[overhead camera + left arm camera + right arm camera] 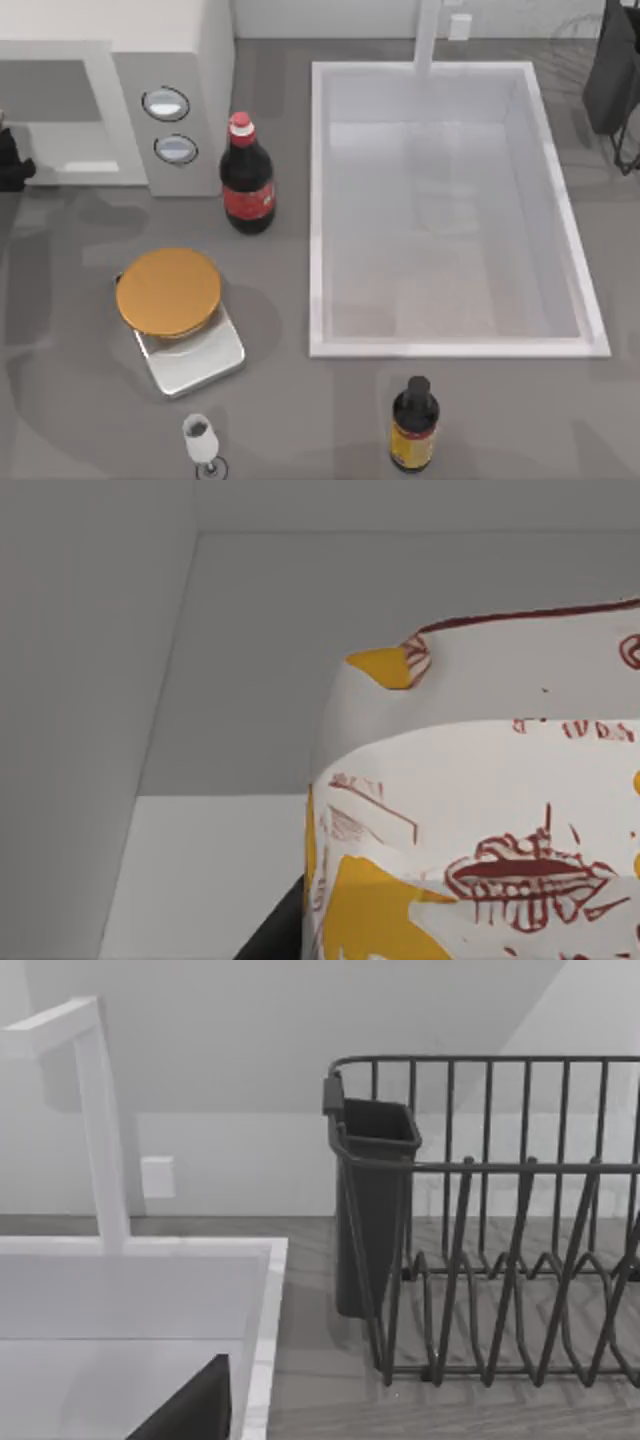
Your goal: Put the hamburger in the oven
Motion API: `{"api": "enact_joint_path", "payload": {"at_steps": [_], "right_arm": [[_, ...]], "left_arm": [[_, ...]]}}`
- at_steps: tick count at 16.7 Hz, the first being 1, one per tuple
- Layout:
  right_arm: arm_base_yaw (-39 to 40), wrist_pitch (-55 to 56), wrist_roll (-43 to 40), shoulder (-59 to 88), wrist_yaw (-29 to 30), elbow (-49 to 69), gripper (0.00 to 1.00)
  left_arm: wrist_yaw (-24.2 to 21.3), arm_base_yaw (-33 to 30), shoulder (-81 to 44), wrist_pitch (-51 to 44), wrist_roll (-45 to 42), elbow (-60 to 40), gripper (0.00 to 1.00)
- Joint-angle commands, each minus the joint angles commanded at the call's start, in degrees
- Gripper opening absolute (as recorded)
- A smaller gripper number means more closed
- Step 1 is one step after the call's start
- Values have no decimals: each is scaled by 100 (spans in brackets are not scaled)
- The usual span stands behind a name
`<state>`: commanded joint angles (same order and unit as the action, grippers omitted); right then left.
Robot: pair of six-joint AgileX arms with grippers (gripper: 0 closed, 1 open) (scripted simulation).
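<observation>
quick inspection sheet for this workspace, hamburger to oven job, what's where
surface: grey table, with a white sink set in its right half
job's things: oven at back left, cavity open to view; hamburger in printed wrapper, close before the left wrist camera, grey walls behind it; held in the left gripper
clutter: cola bottle beside the oven; orange disc on a silver base; wine glass and dark bottle at the front edge; dish rack right of the sink
grippers: left arm at the oven's front; right arm out of the top view, facing the dish rack
cables: nothing seen
surroundings: white wall, faucet, wall socket
</observation>
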<state>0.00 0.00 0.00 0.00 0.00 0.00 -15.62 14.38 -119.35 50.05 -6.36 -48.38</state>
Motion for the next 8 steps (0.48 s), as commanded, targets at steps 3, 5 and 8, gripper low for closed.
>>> {"api": "enact_joint_path", "payload": {"at_steps": [3,5,8], "right_arm": [[0,0,0,0,0,0,100],[0,0,0,0,0,0,100],[0,0,0,0,0,0,100]], "left_arm": [[0,0,0,0,0,0,0],[13,-32,9,-15,-14,-13,0],[107,-41,-166,-97,-34,-331,0]]}}
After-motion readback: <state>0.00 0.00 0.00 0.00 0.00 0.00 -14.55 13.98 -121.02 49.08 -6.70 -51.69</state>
